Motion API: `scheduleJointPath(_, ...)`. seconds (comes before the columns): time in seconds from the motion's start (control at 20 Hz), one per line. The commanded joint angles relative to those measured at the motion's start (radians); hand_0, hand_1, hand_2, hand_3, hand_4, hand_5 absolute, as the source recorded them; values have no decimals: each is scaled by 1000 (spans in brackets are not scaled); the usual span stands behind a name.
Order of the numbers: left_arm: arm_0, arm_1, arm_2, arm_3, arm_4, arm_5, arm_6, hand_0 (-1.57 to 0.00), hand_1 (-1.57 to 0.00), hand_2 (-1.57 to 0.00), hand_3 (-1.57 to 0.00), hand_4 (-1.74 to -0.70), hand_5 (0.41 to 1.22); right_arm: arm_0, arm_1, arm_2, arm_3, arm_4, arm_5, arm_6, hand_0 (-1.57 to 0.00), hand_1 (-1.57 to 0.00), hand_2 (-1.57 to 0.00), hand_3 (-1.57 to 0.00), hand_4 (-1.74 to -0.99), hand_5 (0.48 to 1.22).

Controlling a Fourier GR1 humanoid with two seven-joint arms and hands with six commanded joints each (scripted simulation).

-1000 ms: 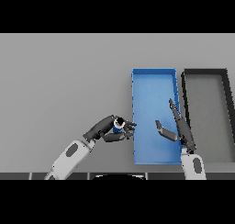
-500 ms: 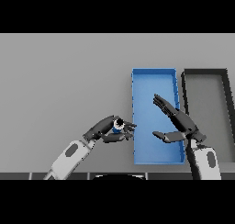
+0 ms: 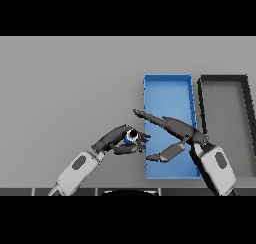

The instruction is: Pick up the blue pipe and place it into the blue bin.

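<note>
Two hands meet at the blue bin's (image 3: 168, 88) left wall. Outside that wall, the left hand (image 3: 116, 140) pinches the blue pipe (image 3: 131, 136). The right hand (image 3: 175, 133) hangs over the bin's near half, fingers spread straight toward the pipe. Beside the bin's right wall lies a black bin (image 3: 224, 80).

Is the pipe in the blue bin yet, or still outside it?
Outside. The pipe sits in the left hand's curled fingers, just left of the blue bin's left wall, over the table.
</note>
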Motion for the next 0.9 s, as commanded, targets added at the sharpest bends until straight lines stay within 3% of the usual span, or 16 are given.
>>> scheduleJointPath(0.0, -2, 4, 1, 3, -6, -5, -13, -1571, -1571, -1571, -1444, -1728, 1221, -33, 19, 18, 24, 6, 11, 5, 1, 1, 1, 1, -1307, 497)
scheduleJointPath(0.1, 6, 4, 5, 5, 2, -18, -41, -1571, -1571, -1571, -1490, -1627, 1221, -83, 46, 50, 37, 19, 20, 18, 1, 1, 1, 1, -1270, 510)
scheduleJointPath(0.25, -7, -3, 13, 16, 14, -32, -31, -1571, -1571, -1571, -1529, -1542, 1221, -137, 89, 88, 91, 66, 29, 36, 1, 1, 1, 1, -1243, 522)
scheduleJointPath(0.5, -9, -10, 21, 37, -20, -36, -50, -1571, -1571, -1571, -1557, -1473, 1221, -200, 146, 132, 153, 60, 34, 74, 1, 1, -9, 1, -1210, 498)
scheduleJointPath(0.55, 6, -9, 10, 26, -20, -40, -28, -1571, -1571, -1571, -1560, -1525, 1221, -221, 155, 136, 172, 65, 38, 81, -17, -34, -54, -26, -1236, 493)
scheduleJointPath(0.6, 8, -4, 17, 24, -24, -42, -38, -1571, -1571, -1571, -1284, -1568, 1221, -247, 166, 141, 189, 63, 42, 98, -107, -140, -160, -116, -1291, 483)
scheduleJointPath(0.65, -9, -10, 8, 40, -65, -21, 14, -1571, -1571, -1571, -1190, -1603, 1221, -265, 169, 137, 198, 65, 50, 89, -264, -299, -308, -252, -1348, 477)
scheduleJointPath(0.7, -18, 14, -6, 29, -96, -20, 25, -1571, -1527, -1571, -1119, -1630, 1221, -270, 178, 146, 200, 67, 58, 91, -475, -487, -492, -516, -1365, 477)
scheduleJointPath(0.75, -12, 15, 0, 3, -90, -11, 51, -1571, -1536, -1571, -1121, -1647, 1221, -286, 176, 141, 216, 54, 66, 76, -694, -704, -708, -659, -1433, 486)
scheduleJointPath(0.8, -9, 18, -2, -3, -97, -13, 30, -1571, -1543, -1571, -1211, -1665, 1221, -292, 193, 154, 220, 48, 60, 52, -869, -877, -881, -775, -1486, 516)
scheduleJointPath(0.85, 3, 13, 9, 2, -85, -13, 7, -1571, -1548, -1571, -1283, -1680, 1221, -302, 197, 154, 233, 31, 51, 70, -1010, -1016, -1019, -880, -1527, 570)
